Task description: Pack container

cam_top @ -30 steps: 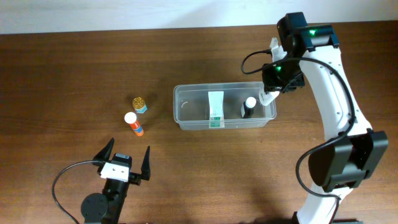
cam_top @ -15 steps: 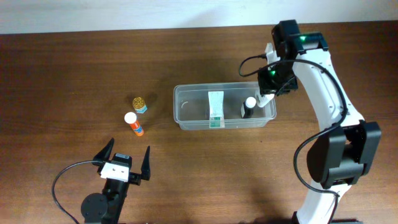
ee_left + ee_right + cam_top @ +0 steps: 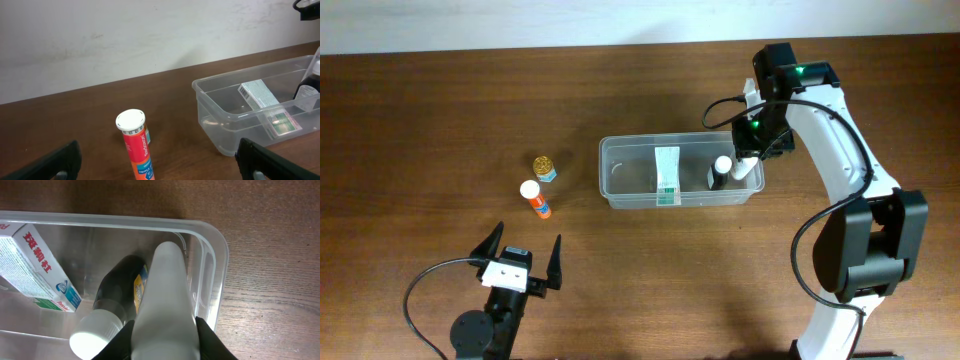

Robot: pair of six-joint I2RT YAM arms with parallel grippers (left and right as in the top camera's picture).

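The clear container lies at mid-table. It holds a white-and-green box and a dark bottle with a white cap. My right gripper is shut on a white bottle and holds it over the container's right end. In the right wrist view the white bottle points down inside the rim, next to the dark bottle. My left gripper is open and empty near the front edge, to the left.
An orange tube with a white cap and a small gold-topped jar stand left of the container. In the left wrist view the tube stands between my open fingers, a little ahead, with the container to its right.
My right gripper has moved left and down with the white bottle, from the container's right edge to inside its right end. The left arm has not moved.
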